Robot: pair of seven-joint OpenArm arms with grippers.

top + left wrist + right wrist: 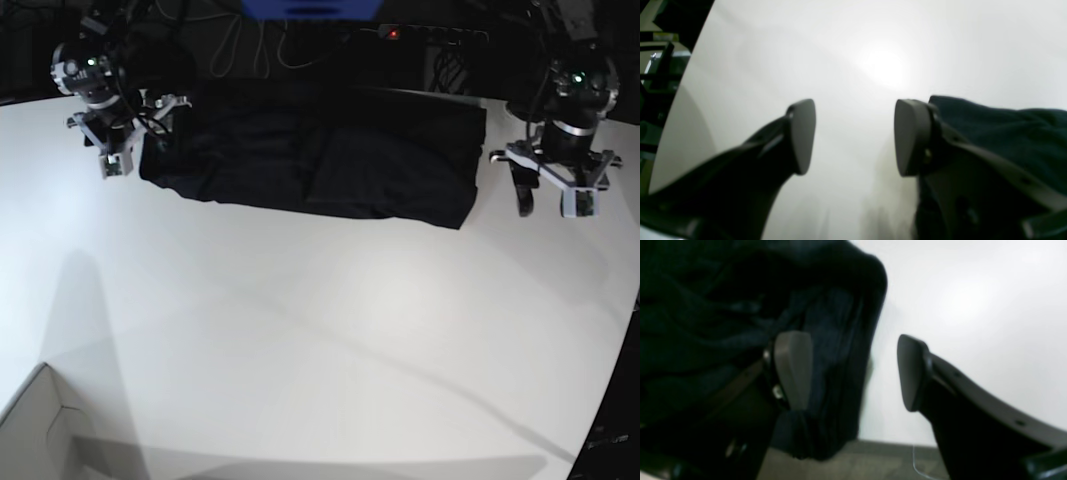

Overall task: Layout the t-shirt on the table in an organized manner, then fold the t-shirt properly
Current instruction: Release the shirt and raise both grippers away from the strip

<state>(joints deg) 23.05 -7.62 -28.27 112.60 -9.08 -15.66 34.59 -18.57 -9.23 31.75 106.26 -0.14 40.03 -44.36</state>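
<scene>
You have one t-shirt (310, 160) at the worktop's (320, 340) far edge; both grippers, left (853, 136) and right (853, 371), show jaws spread, empty.

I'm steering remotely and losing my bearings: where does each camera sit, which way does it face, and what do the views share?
Left wrist: on the left arm, looking past the open left gripper onto the table; t-shirt beside one finger.
Right wrist: on the right arm, looking past the open right gripper; shirt edge behind it, table beyond.
Base: high, facing both arms, shirt spread at the table's far edge; left gripper at image right, right gripper at image left.
Shared: t-shirt and table appear in all three.
</scene>
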